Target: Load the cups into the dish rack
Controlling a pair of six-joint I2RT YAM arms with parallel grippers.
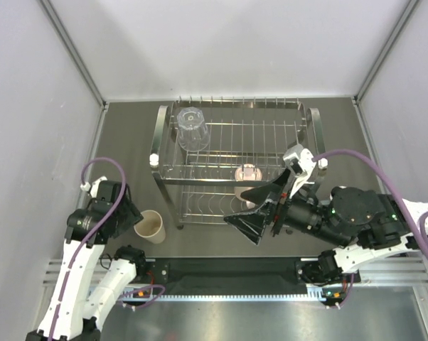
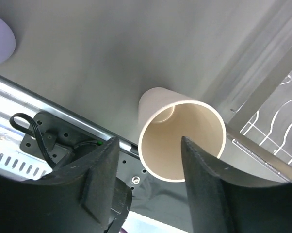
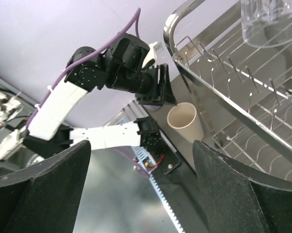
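Left end effector (image 2: 150,145), jaws spread, at the beige tumbler (image 2: 153,102) rim; probably light, stiff, slippery: grip its wall.

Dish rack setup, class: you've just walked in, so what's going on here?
Two robot arms are loading cups into the dish rack. The left hand is at the beige tumbler, which stands upright on the table left of the rack, with its fingers apart at the rim and no grip visible yet. The right hand hangs open and empty at the rack's front. A clear glass sits upside down on the top tier.
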